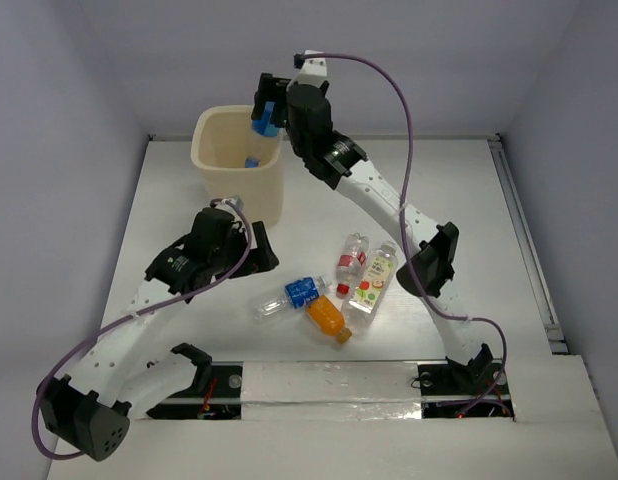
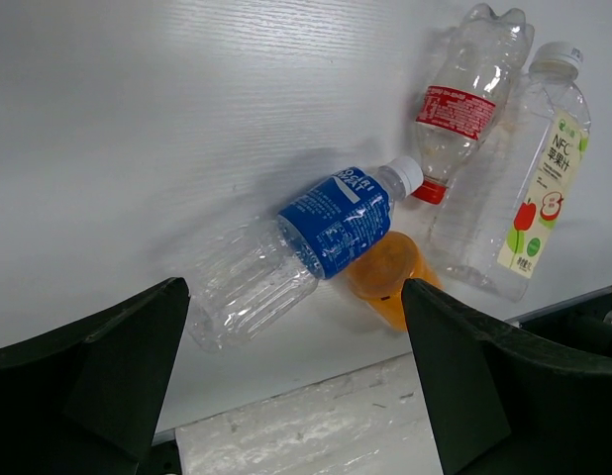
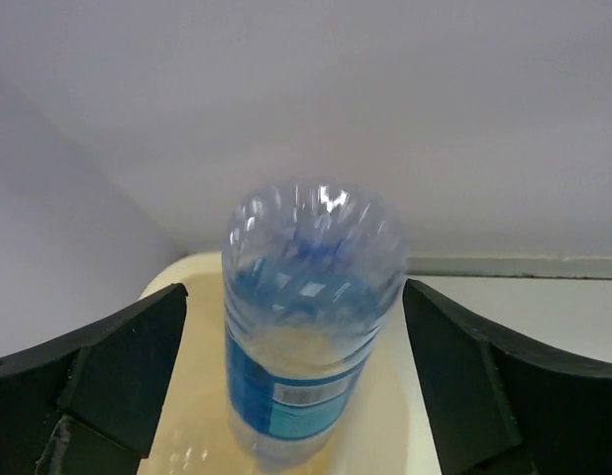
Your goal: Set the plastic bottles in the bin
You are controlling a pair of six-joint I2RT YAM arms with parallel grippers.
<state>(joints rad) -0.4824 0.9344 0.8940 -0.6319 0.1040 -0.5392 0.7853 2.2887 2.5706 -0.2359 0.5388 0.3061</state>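
Observation:
The cream bin [image 1: 219, 165] stands at the back left. My right gripper [image 1: 265, 108] hangs over its rim with its jaws wide apart. A blue-labelled bottle [image 3: 301, 327] sits neck-down between the fingers with a gap on each side, over the bin's opening [image 3: 202, 265]; it also shows in the top view [image 1: 266, 120]. My left gripper [image 1: 251, 250] is open and empty above the table. Below it lie a blue-labelled bottle [image 2: 316, 237], an orange bottle [image 2: 385, 277], a red-labelled bottle [image 2: 459, 104] and a fruit-print bottle [image 2: 529, 188].
The four loose bottles lie in a cluster at the table's front middle [image 1: 334, 290]. A pale strip [image 1: 329, 380] runs along the near edge between the arm bases. A rail [image 1: 524, 230] lines the right edge.

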